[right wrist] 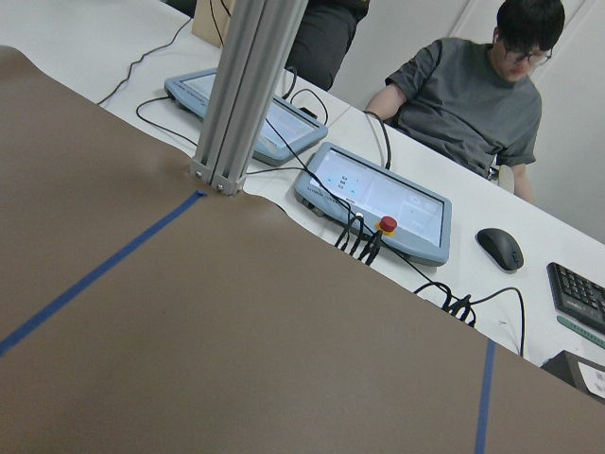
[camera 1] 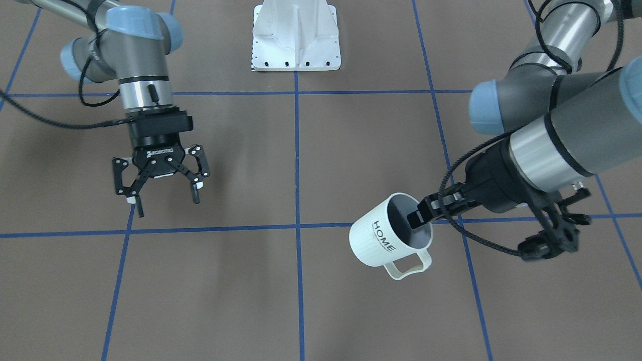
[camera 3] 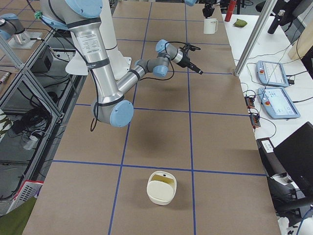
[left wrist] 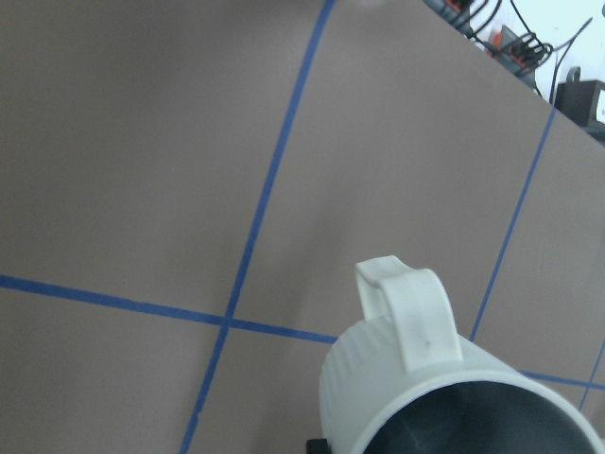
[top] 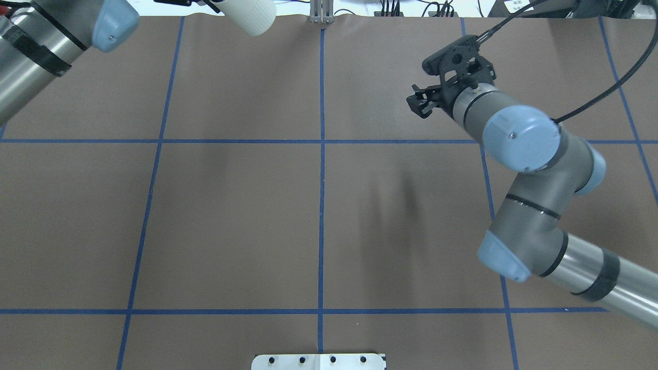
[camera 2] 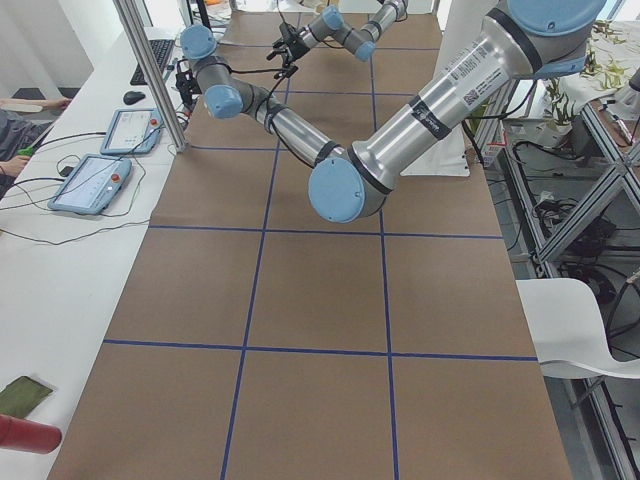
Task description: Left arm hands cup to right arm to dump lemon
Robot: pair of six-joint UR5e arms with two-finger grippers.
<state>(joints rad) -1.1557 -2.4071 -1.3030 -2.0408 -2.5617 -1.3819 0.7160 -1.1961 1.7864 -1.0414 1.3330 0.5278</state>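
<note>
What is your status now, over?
Left gripper shut on rim of HOME mug, tilted. Right gripper open, empty, well apart. Lemon not visible. Nothing between grippers.

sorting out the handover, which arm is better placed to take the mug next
Right. The right gripper is open and empty, so it is free to close in. The left gripper is shut on the cup at its rim, one finger inside, holding it tilted.

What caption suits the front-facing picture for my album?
Left gripper holds a tilted white HOME-lettered mug by its rim while the open right gripper hovers apart.
</note>
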